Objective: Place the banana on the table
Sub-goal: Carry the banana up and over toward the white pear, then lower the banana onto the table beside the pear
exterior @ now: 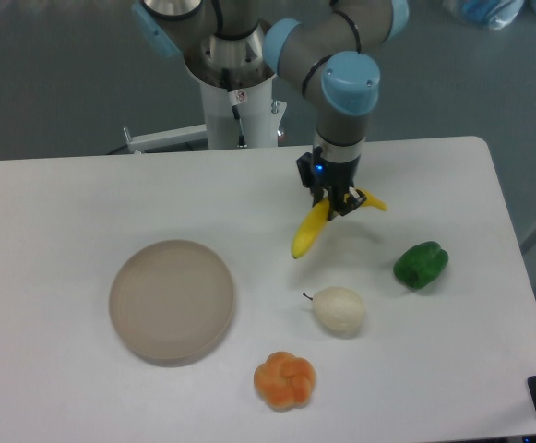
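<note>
The yellow banana (pixel 310 231) hangs tilted above the white table (pixel 65 203), its lower end pointing down-left and its other end sticking out to the right of the fingers. My gripper (pixel 334 200) is shut on the banana near its middle, over the table's centre-right area. Whether the banana's low tip touches the tabletop cannot be told.
A round beige plate (pixel 172 300) lies at centre-left. A pale pear (pixel 339 310) sits below the gripper, an orange fruit piece (pixel 284 379) near the front edge, and a green pepper (pixel 421 264) to the right. The robot's base (pixel 235 83) stands behind the table.
</note>
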